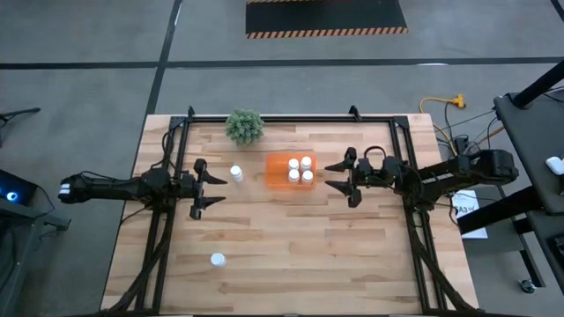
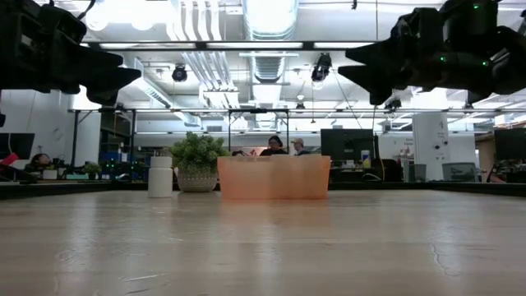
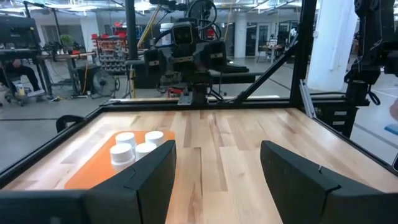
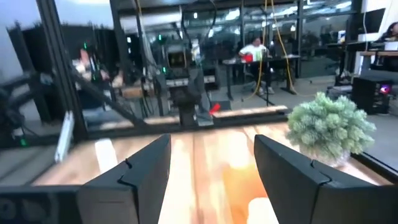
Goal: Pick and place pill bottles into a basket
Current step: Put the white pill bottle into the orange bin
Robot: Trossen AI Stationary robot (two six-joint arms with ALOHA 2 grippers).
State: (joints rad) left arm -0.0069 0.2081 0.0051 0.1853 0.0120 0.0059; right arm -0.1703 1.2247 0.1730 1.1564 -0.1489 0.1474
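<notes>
The orange basket sits at the table's middle, toward the far side, with several white pill bottles standing upright in it; they also show in the left wrist view. One bottle stands on its base on the table just left of the basket and also shows in the low view. Another bottle stands near the front left. My left gripper is open and empty, left of the basket and above the table. My right gripper is open and empty, right of the basket.
A small green plant in a pot stands at the far edge, behind the basket's left side. Dark frame rails run along the table's left and right sides. Bare wood lies in front of the basket.
</notes>
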